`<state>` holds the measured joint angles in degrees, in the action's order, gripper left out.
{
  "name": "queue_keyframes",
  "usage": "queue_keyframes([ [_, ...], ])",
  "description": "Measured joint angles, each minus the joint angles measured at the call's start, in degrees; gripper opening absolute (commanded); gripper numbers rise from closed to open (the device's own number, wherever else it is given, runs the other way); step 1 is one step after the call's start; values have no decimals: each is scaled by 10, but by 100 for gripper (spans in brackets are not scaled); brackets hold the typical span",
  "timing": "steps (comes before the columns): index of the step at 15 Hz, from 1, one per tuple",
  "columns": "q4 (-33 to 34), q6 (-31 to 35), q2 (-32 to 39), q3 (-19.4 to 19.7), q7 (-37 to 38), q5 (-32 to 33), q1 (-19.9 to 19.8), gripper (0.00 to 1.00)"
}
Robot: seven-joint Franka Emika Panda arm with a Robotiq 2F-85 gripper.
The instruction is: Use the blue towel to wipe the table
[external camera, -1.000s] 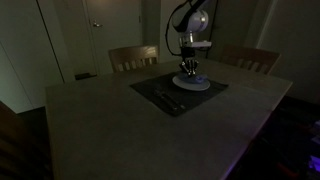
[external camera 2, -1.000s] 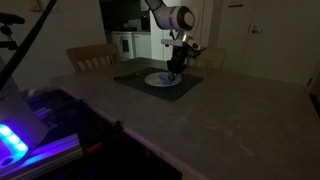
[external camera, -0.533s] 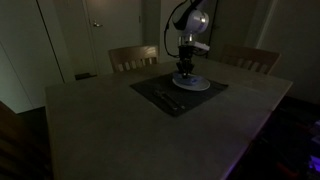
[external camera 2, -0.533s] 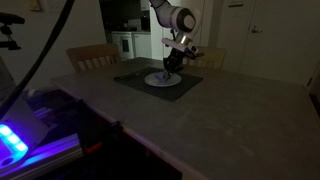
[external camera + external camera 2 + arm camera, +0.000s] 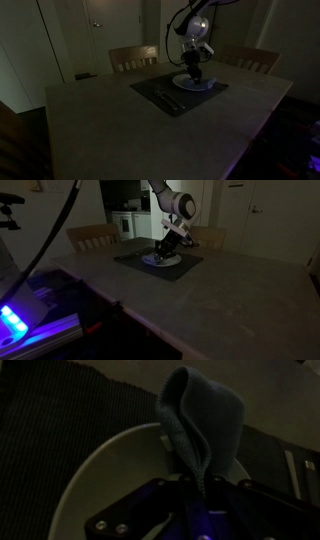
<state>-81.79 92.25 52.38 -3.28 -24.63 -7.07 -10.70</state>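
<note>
In the wrist view, the blue towel (image 5: 200, 420) is bunched and pinched between the jaws of my gripper (image 5: 200, 488). It hangs over the edge of a white plate (image 5: 105, 480). In both exterior views the gripper (image 5: 191, 70) (image 5: 165, 249) is tilted just above the plate (image 5: 200, 86) (image 5: 160, 261). The plate sits on a dark placemat (image 5: 150, 88) (image 5: 135, 258) at the far side of the table (image 5: 120, 130). The towel is visible as a bluish cloth in the exterior views.
Cutlery (image 5: 166, 99) lies on the placemat beside the plate. Two wooden chairs (image 5: 133, 57) (image 5: 250, 58) stand behind the table's far edge. The room is very dark. A blue-lit device (image 5: 14, 320) sits off the table's near corner.
The arm has tilted over and the gripper has moved sideways over the plate, with the towel still in its jaws.
</note>
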Motion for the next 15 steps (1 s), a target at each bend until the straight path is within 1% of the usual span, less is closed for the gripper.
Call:
queue_keyframes([
  [2, 5, -6, 4, 13, 40, 3, 1, 2],
  [5, 6, 20, -3, 30, 92, 4, 4, 2],
  [8, 0, 74, -16, 38, 124, 9, 8, 2],
  [11, -15, 150, -31, 39, 152, 9, 14, 2],
  [13, -27, 196, -40, 37, 157, 9, 23, 2],
  [15, -28, 211, -41, 28, 147, 9, 30, 2],
])
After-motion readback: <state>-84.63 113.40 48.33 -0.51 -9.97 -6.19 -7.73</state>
